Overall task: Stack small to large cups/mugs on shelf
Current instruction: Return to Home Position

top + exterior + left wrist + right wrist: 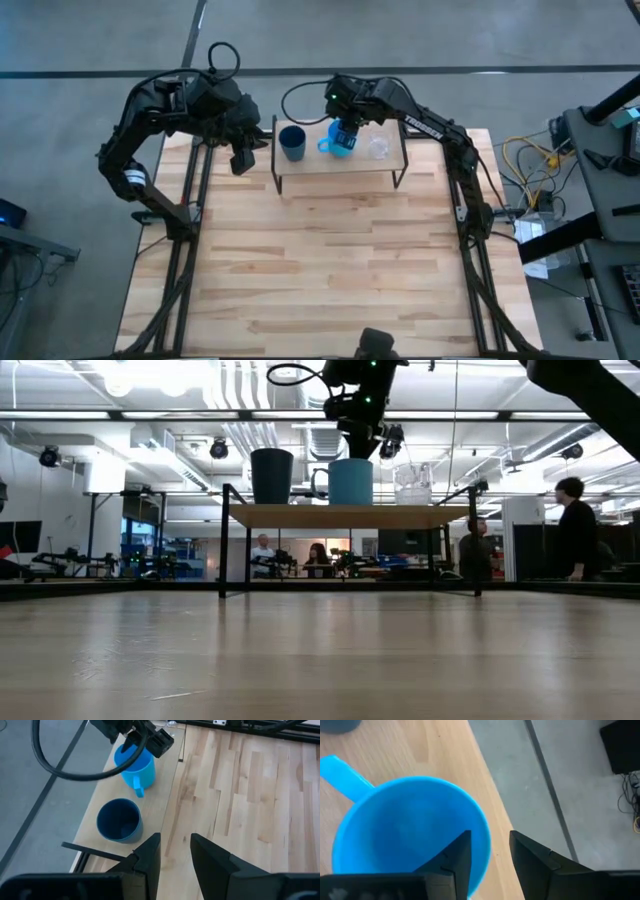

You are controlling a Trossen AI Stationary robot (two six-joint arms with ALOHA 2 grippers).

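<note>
The shelf (330,164) (350,515) stands at the table's far edge. Three vessels stand upright on its board: a dark navy cup (292,142) (119,821) on the left, a bright blue mug (340,142) (350,482) (405,830) in the middle with its handle (138,787) toward the navy cup, and a clear glass (378,148) (413,485) on the right. My right gripper (343,132) (490,834) is open and comes down from above at the mug's rim, one finger inside and one outside. My left gripper (241,162) (175,837) is open and hangs off the shelf's left end. My right gripper straddles the mug's rim (487,842) on the side away from the handle, pointing down from above. One finger (455,855) is inside the mug and the other (535,860) outside its wall. I cannot tell whether either finger touches the wall. The mug stands on the shelf.
The wide wooden tabletop (330,260) stretches from the shelf to the near edge. Black frame rails (195,200) (465,210) run along the table's left and right sides. People (575,525) and equipment show in the room beyond the table.
</note>
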